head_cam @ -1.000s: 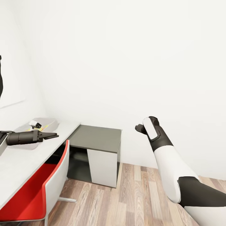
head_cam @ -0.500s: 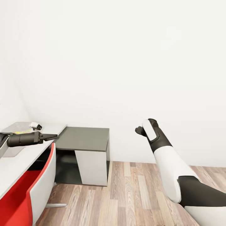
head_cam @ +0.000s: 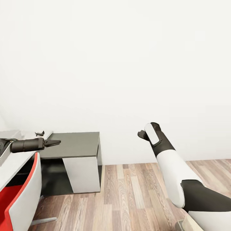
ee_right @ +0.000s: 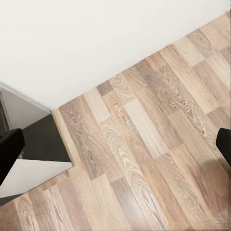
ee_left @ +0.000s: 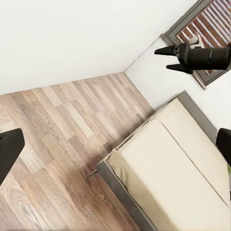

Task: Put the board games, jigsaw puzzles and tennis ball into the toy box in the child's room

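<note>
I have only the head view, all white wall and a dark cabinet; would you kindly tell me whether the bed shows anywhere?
Observer: Yes, the left wrist view shows the bed, beige mattress in a grey frame.
Operator: What surrounds it?
Observer: Wood-plank floor borders its frame.
Operator: Is the right gripper open?
Observer: Yes, the right wrist view shows its fingers wide apart over floor.

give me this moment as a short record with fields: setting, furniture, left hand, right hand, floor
setting: white-walled room, robot on its way
furniture: red chair at white table; dark grey cabinet beside it; bed with beige mattress
left hand: empty, held out level over the table edge
right hand: raised, nothing held, open
floor: wood-plank floor
</note>
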Tool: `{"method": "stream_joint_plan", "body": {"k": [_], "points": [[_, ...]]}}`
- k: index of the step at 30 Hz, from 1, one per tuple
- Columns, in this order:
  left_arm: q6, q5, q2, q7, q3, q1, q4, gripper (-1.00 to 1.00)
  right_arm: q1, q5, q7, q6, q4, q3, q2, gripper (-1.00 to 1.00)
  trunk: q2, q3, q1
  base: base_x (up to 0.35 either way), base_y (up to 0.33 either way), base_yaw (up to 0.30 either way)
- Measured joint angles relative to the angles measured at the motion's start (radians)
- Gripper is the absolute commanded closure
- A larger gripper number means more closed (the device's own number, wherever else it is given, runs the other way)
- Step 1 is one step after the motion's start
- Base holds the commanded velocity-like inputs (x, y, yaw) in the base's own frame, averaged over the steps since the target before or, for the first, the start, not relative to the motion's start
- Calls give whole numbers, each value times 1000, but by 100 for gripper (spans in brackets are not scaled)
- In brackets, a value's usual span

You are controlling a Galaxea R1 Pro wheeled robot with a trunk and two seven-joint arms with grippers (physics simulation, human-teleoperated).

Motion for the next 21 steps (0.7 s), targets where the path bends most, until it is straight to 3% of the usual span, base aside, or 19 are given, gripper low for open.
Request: {"method": "stream_joint_plan", "body": {"k": [7,11,13,21], "points": [[-1,0,-21,67,-1,1,12,-100,29,1,0,-34,11,5,2,-100,0,-2,0,0,0,-276],[-1,-4,-31,117,-3,1,58,-100,35,4,2,-51,22,16,24,-100,0,-4,0,0,0,-263],[-13,-20,-44,183,-4,1,100,-100,42,6,3,-74,28,23,34,-100,0,-6,0,0,0,-193],[-55,-56,-93,383,-3,2,200,-100,61,11,24,-101,111,30,35,-100,0,-14,0,0,0,-55]]}}
